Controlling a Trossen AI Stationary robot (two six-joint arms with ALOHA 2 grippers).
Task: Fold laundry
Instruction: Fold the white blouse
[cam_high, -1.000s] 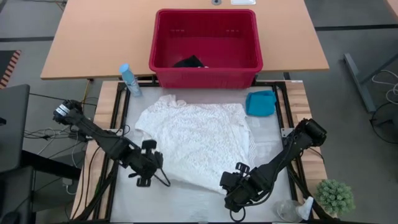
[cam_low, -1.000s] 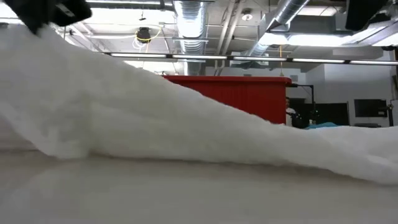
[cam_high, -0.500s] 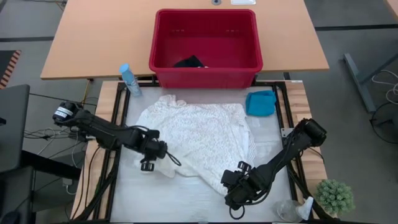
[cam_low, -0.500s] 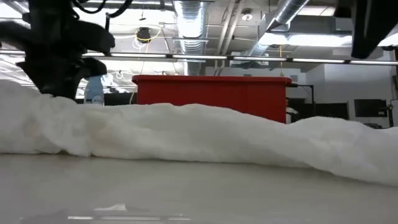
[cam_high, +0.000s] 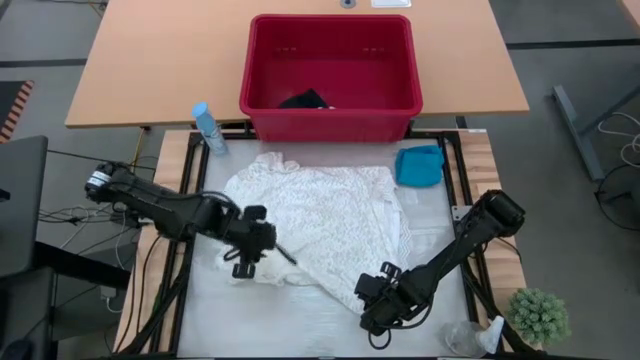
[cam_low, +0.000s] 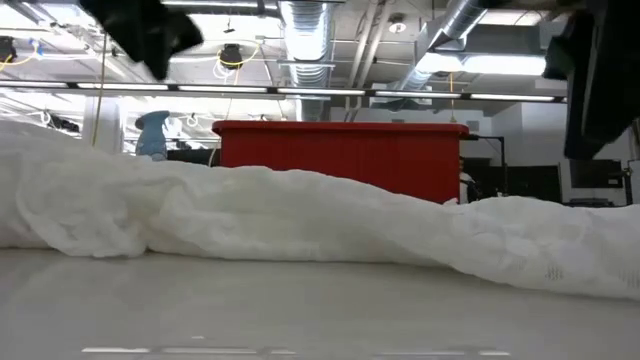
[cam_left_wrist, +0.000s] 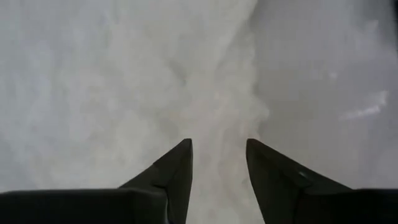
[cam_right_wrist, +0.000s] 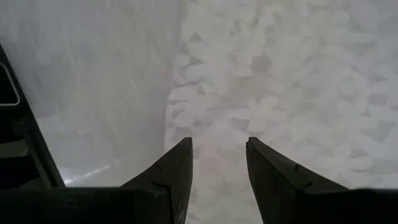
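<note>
The large cream-white lacy cloth (cam_high: 322, 222) lies spread, its long axis running between the grippers. The left gripper (cam_high: 252, 262) hangs parted above its edge, holding nothing; the right gripper (cam_high: 372, 292), fingers apart, hovers near its corner.

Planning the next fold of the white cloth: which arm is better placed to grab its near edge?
Probably the right. The right gripper hovers near the near edge of the white lacy cloth, fingers apart. The left gripper is over the cloth's left side, fingers apart.

the pale table (cam_high: 300, 325) carries a cream lacy cloth (cam_high: 320, 220) and turquoise garment (cam_high: 418, 165).
</note>
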